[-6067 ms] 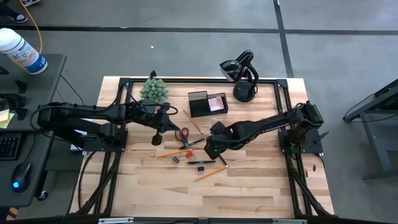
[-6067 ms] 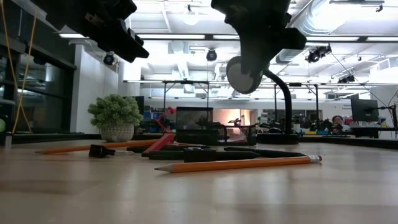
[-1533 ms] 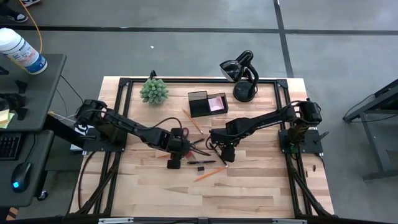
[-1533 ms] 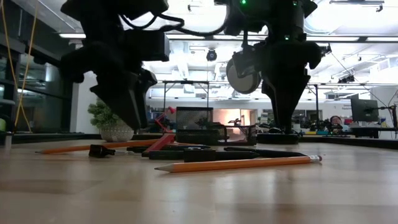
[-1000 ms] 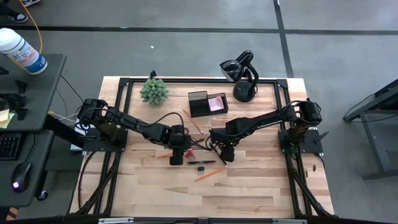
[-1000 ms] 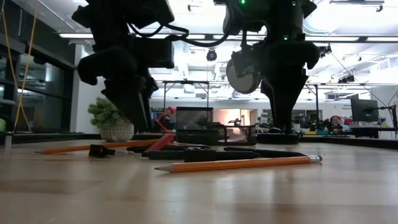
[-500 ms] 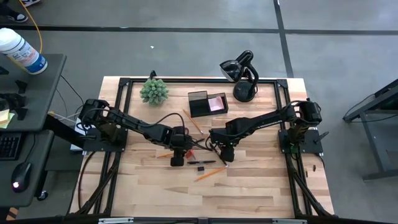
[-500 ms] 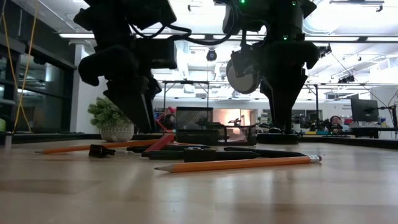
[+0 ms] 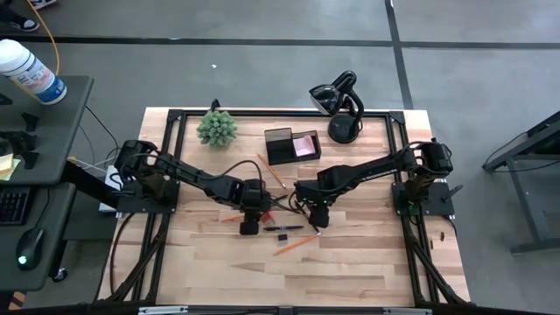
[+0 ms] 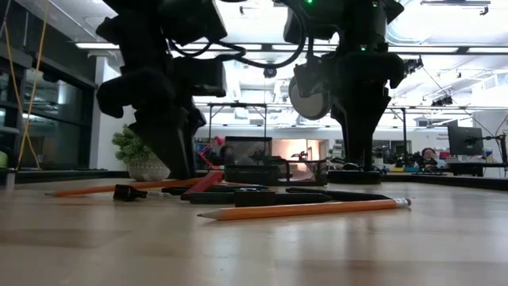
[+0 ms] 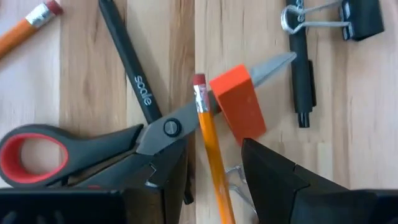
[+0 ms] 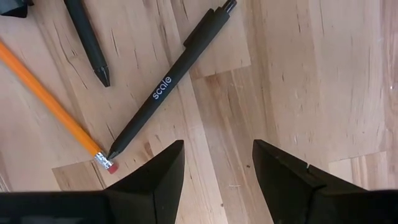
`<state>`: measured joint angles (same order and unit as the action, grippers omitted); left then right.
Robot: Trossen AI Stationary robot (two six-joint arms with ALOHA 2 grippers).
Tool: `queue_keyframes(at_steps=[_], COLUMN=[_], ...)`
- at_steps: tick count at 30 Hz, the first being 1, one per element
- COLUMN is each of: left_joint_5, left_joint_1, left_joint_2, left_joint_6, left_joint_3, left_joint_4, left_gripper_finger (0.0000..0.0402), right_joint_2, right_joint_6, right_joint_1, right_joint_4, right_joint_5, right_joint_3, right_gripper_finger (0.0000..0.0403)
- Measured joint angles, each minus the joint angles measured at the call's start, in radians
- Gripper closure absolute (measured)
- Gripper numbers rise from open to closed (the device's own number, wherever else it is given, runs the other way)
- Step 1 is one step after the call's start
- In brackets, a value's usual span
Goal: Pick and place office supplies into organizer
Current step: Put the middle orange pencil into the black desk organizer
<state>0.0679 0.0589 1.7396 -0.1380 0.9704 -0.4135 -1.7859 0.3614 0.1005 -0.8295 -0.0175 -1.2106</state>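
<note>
- From above: the left gripper (image 9: pixel 249 226) has dropped from just beside the pile into the pile of supplies mid-table and now barely shifts, so I'd say it's lined up for a grab. The right gripper (image 9: pixel 318 216) has parked just right of the pile. The organizer (image 9: pixel 292 145) sits farther back, with only a pink pad (image 9: pixel 305 145) in it as far as I can see, so most of the job's still ahead.
- Table level: both arms hang low over the clutter. A pencil (image 10: pixel 304 209) lies nearest, long axis left-right, eraser to the right.
- Left wrist cam: jaws apart, straddling another pencil (image 11: pixel 210 149) that runs lengthwise away from the gripper, eraser end farthest. It crosses the scissors (image 11: pixel 112 139), which lie across it with the blades passing under an orange eraser block (image 11: pixel 238 102). Nothing clamped yet.
- Right wrist cam: jaws wide apart over bare wood, a black pen (image 12: pixel 169 79) lying diagonally beyond them, untouched.
</note>
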Motion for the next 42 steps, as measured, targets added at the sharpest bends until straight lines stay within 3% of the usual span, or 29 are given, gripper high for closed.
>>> queue_keyframes(at_steps=[42], left_joint_5=[0.007], left_joint_1=[0.0], left_joint_2=[0.0], left_joint_6=[0.028], left_joint_3=[0.0], left_joint_4=[-0.007], left_gripper_finger=[0.0261], right_joint_2=[0.0], right_joint_6=[-0.003], right_joint_1=[0.0], right_joint_4=[0.02], right_joint_5=[-0.001], right_joint_3=[0.0], right_gripper_finger=[0.0219])
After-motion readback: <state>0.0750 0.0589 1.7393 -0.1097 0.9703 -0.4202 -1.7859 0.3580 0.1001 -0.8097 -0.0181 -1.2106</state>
